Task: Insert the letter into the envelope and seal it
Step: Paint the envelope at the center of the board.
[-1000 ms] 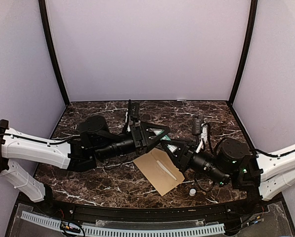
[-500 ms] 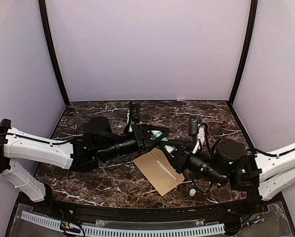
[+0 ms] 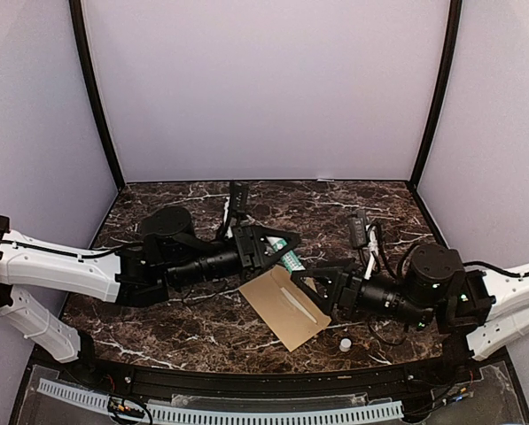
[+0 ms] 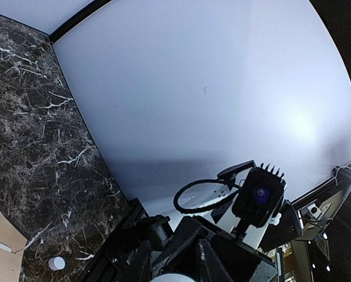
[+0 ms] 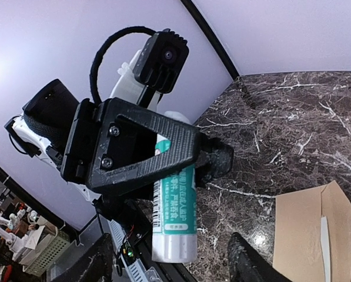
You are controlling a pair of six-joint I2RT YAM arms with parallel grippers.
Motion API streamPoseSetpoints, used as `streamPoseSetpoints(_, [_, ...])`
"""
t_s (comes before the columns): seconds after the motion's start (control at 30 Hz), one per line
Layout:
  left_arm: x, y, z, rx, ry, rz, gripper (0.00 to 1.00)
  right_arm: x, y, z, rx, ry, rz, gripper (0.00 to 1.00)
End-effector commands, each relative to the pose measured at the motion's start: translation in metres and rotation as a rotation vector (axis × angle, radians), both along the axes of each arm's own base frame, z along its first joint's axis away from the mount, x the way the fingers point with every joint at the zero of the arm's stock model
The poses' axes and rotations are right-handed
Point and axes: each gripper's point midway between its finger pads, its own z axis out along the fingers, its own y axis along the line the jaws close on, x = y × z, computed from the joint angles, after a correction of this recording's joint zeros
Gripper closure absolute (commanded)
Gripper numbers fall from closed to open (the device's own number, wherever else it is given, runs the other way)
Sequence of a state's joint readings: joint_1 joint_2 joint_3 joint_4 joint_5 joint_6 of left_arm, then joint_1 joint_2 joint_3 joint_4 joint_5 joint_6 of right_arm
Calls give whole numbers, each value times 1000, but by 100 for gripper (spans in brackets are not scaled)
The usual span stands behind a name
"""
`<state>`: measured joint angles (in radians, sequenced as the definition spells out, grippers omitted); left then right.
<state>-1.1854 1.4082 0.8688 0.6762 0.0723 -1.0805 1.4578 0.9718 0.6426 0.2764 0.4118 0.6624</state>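
- Two arms reached inward over the dark marble table [image 3: 384, 205], their heads close together near its middle.
- The left gripper [image 3: 280, 248] was clamped on a white-and-teal glue stick [image 5: 174, 226]; the right wrist view showed the tube crossing between its closed fingers, with the printed end pointing down.
- The right gripper [image 3: 313, 283] had its jaws standing well apart with the glue stick's white end between them, just beside the envelope's right edge.
- The envelope [image 3: 282, 308] lay flat on the table, turned at a slant, near the front edge and between the two arms.
- A thin white strip [image 3: 298, 304] ran along the envelope's upper face.
- The letter could not be made out; whether it sat inside the envelope could not be told.
- A small white cap [image 3: 345, 343] stood on the marble just right of the envelope's near corner, apart from it.
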Motion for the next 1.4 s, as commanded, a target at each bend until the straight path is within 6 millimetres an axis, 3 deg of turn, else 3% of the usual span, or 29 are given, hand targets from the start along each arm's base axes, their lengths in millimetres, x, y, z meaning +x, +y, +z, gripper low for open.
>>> streamPoseSetpoints(0.0, [-9, -1, 17, 3, -54, -51, 100, -4, -6, -18, -32, 66, 68, 43])
streamPoseSetpoints(0.2, [-14, -8, 16, 17, -60, -93, 100, -8, -4, -12, 26, 85, 146, 52])
streamPoseSetpoints(0.47, [-18, -12, 12, 24, -53, -127, 100, -7, 6, -10, 30, 96, 166, 54])
streamPoseSetpoints(0.77, [-21, -16, 9, 36, -48, -156, 100, -3, 8, -9, 37, 96, 150, 84])
streamPoseSetpoints(0.9, [-23, -18, 7, 43, -50, -170, 99, -2, 7, -7, 52, 95, 147, 91])
streamPoseSetpoints(1.0, [-24, -20, 7, 41, -52, -177, 89, -2, 9, -7, 53, 98, 149, 94])
streamPoseSetpoints(1.17, [-23, -21, 6, 50, -53, -175, 64, -1, 13, -6, 54, 98, 150, 95])
streamPoseSetpoints(1.37, [-22, -26, 4, 54, -52, -183, 56, -1, 23, -8, 42, 103, 159, 95])
